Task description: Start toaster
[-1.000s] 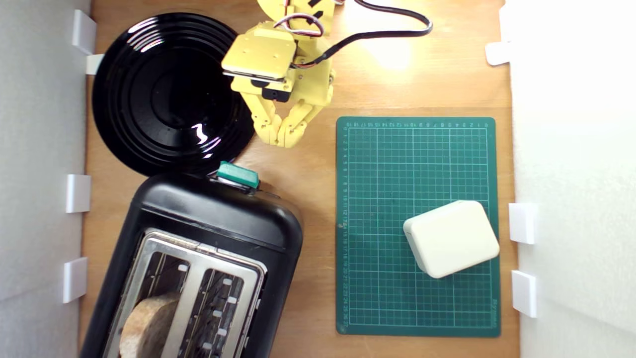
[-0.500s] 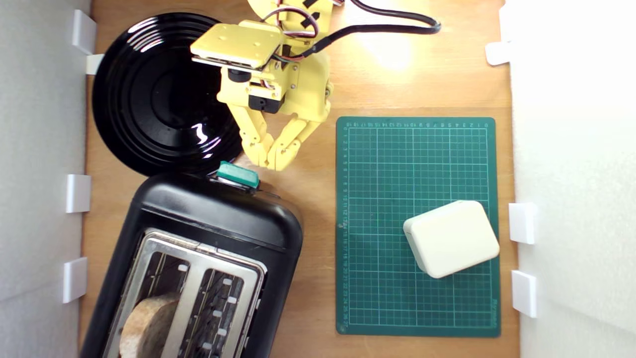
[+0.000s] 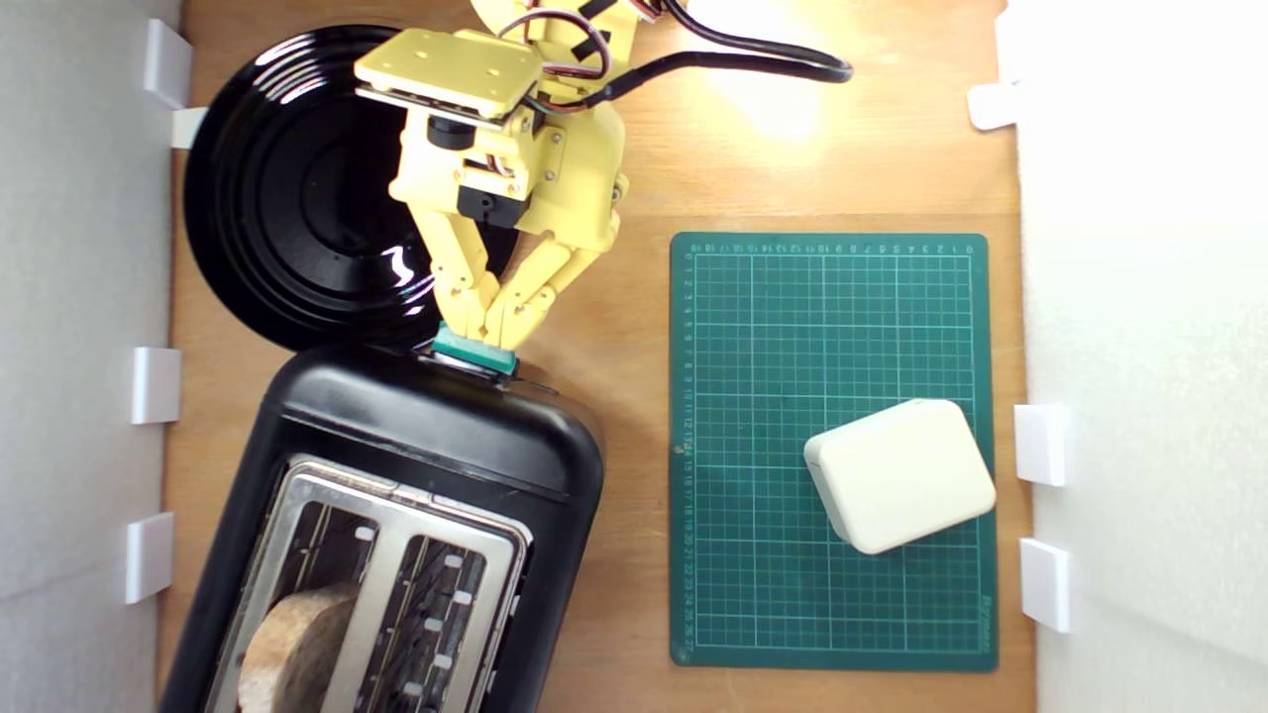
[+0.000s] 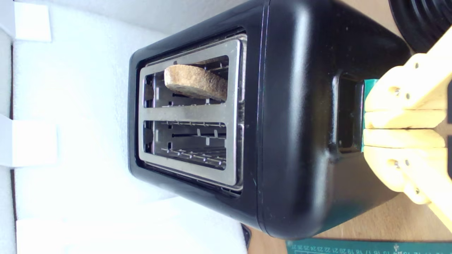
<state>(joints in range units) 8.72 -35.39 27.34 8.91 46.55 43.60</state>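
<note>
One wooden table. One glossy black toaster, rounded box, at the exterior view's lower left; silver top plate, two wire-lined slots, one holding a rough brown slice. One round ribbed black plate. One green gridded mat. One smooth cream box on it. One yellow plastic end effector, fingers pressed together, empty, tips on one teal lever.

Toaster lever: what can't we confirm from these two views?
- Lever: the gripper fingertips cover most of it in both views, so contact and travel are unclear.
- Toaster: its far end is cut off by the exterior view's bottom edge.
- Bread: the lower part is hidden inside the slot.
</note>
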